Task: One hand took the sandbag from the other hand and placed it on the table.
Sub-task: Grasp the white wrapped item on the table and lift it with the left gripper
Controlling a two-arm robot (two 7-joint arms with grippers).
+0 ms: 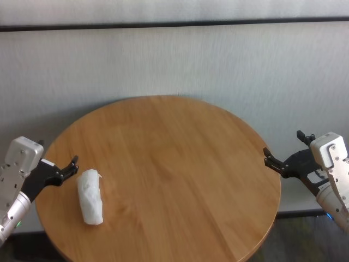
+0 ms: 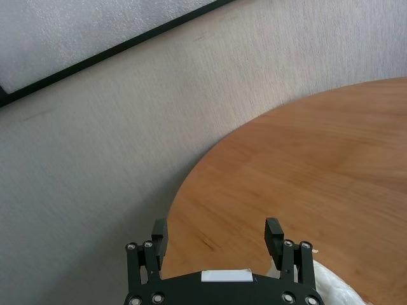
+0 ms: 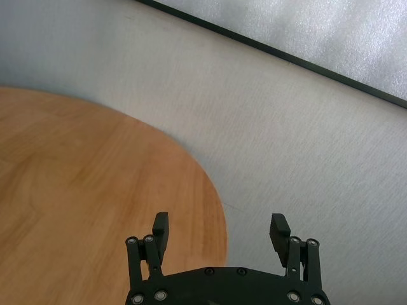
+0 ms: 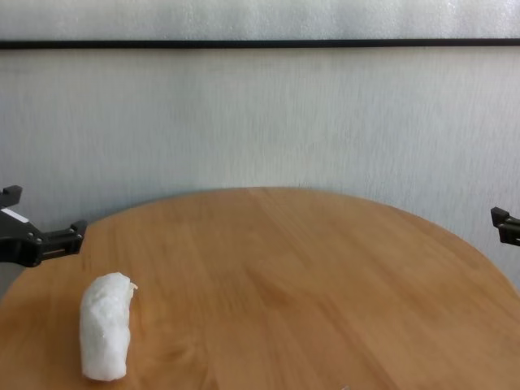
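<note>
The white sandbag (image 1: 90,196) lies on the round wooden table (image 1: 174,153) near its left edge, crinkled end pointing away from me; it also shows in the chest view (image 4: 106,325). My left gripper (image 1: 58,153), on the green-lit wrist, hovers open just left of the bag, apart from it and holding nothing. In its wrist view the open left gripper (image 2: 217,225) shows a corner of the sandbag (image 2: 337,286) beside one finger. My right gripper (image 1: 283,143), on the blue-lit wrist, stands open and empty at the table's right edge; its own camera also shows this gripper (image 3: 220,220).
A pale wall with a dark horizontal strip (image 1: 174,24) runs behind the table. The table edge (image 3: 216,203) curves under the right gripper. Bare wood (image 4: 309,284) spans the middle and right of the top.
</note>
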